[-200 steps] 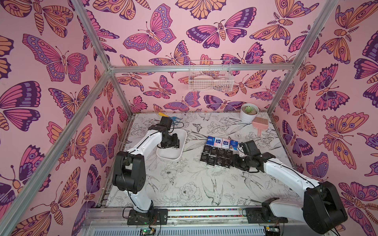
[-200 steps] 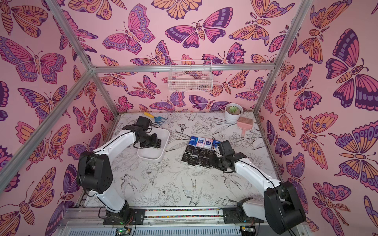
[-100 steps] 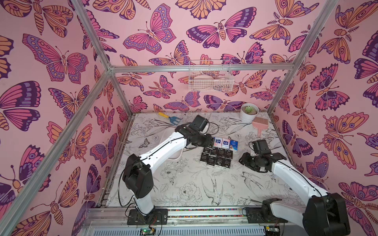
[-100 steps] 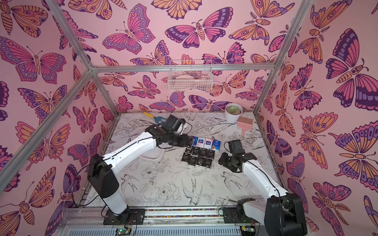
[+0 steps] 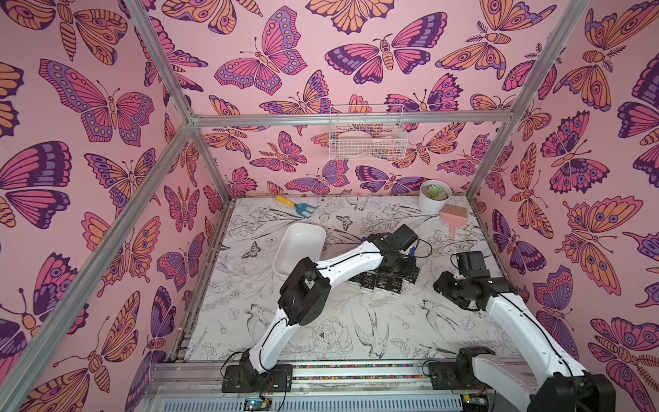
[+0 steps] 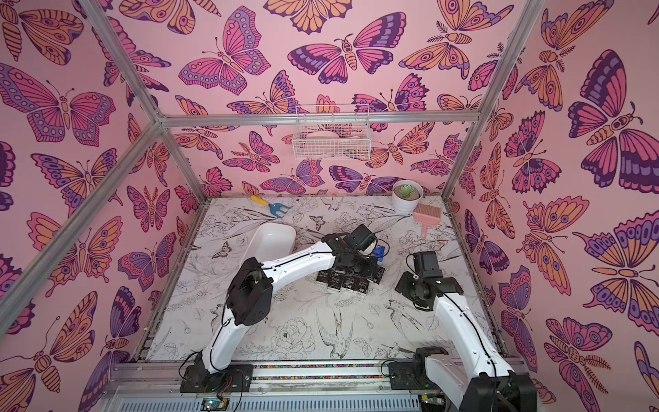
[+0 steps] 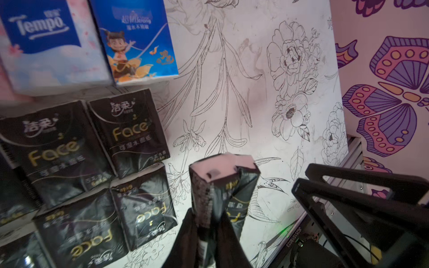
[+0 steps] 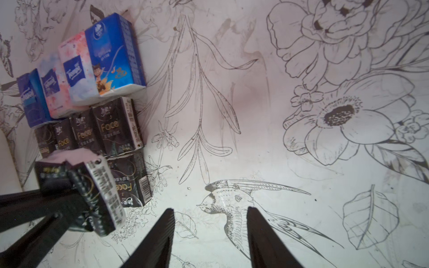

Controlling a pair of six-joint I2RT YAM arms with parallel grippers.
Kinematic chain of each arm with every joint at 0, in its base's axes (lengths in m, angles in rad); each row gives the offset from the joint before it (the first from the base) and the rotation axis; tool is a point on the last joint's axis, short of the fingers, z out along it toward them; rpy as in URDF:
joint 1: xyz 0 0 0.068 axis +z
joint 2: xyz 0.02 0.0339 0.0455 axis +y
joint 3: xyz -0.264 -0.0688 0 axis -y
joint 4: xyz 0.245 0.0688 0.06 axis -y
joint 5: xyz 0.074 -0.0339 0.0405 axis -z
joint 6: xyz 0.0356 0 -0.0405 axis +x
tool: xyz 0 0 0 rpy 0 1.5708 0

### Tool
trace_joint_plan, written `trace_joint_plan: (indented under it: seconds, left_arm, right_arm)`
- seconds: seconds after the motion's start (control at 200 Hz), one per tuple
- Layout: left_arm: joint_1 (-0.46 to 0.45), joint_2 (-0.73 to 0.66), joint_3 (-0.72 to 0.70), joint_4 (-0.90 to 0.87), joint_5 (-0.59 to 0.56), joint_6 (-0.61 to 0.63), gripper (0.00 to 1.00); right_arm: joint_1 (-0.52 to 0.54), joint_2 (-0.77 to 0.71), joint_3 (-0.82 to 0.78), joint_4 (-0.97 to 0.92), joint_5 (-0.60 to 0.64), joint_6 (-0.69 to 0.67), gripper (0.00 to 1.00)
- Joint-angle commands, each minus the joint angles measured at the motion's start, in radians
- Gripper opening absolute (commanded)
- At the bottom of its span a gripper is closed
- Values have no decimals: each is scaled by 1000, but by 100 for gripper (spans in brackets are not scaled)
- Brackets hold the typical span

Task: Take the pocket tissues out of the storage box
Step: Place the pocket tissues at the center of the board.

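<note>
Pinching one black packet [image 7: 222, 185] by its lower end, the left gripper [image 7: 206, 225] holds it upright just above the table [image 7: 255, 92], at the edge of the laid-out pocket tissues [image 7: 92, 162]. Only the wrist views show this grip. In both top views the left arm's wrist covers it, leaving mainly the near row of black packets [image 5: 378, 283] [image 6: 342, 281] and a bit of blue packet visible.

The right wrist view adds the held packet's barcoded side [image 8: 102, 185] and the whole set: black packets with gold "Face" lettering lie flat and edge to edge. Beyond them is a row of blue and pink-and-white ones [image 8: 88, 69], one marked Tempo and one with a cartoon figure. The held packet's upper end looks pale pink.

All these packets lie on the table, outside the storage box [image 5: 303, 242] [image 6: 272, 239]. The box sits well apart from them, partly behind the left arm.

The right gripper [image 8: 211, 210] hangs near the packets with its fingers spread and nothing between them, over a drawn swallow.

Along the far edge stand a white plant pot [image 5: 434, 199], a pink brush [image 5: 453, 217] and a toy rake [image 5: 301, 207].
</note>
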Motion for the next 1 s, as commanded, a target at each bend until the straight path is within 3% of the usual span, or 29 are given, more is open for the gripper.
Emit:
trace_joint_plan:
  seconds: [0.0,0.476,0.576,0.756,0.992]
  left_arm:
    - [-12,29,17,-6,17,-39,12]
    - [-65,115,-10,11,2,-100,17]
    - [-63,122,1,10,14,-105,22]
    - [-47,59,-17,9,24,-105,35]
    - [-3,-90,-85,10,31,-67,37]
  right_arm:
    - [-14,-21,-3,-42,25,-21,54]
    - [-14,-23,-28,-58,-11,-45,54]
    - [-15,-34,-33,-59,-26,-45,54]
    - [-14,-30,-61,-10,-105,-37,55]
    - [-14,28,-93,99,-191,3,54]
